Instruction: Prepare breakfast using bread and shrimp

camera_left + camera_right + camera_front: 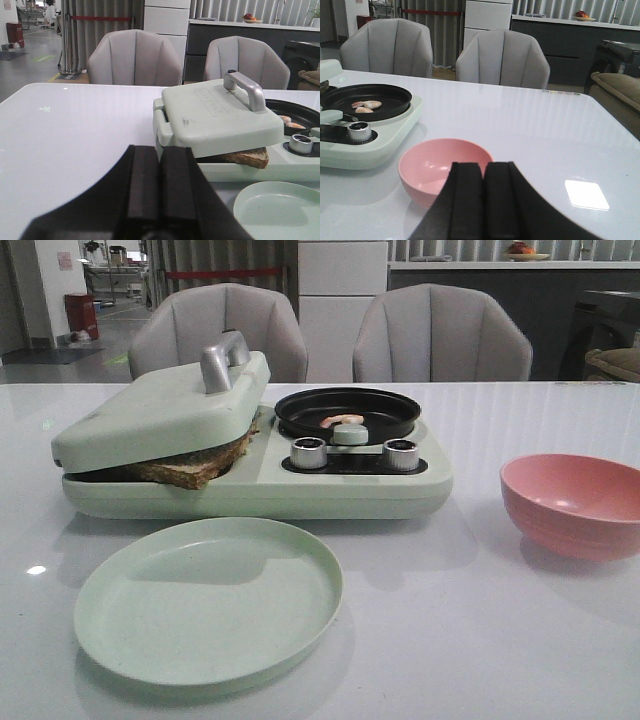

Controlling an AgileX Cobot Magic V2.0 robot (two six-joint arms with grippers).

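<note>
Bread (190, 469) with a dark brown crust lies pressed under the pale green lid (165, 405) of the breakfast maker (330, 490), one corner (247, 156) sticking out. In the maker's black pan (347, 413) rests the pink-orange shrimp (342, 421); the right wrist view shows the shrimp (366, 106) as curled pieces. My left gripper (160, 157) is shut and empty, short of the maker's left end. Just as shut and empty, my right gripper (483, 172) hovers close to the pink bowl (445, 167). Neither gripper appears in the front view.
A pale green plate (208, 598) lies in front of the maker. The empty pink bowl (575, 504) stands at the right. Two metal knobs (309, 452) sit on the maker's front. Two grey chairs (440, 335) stand behind the white table (500, 640).
</note>
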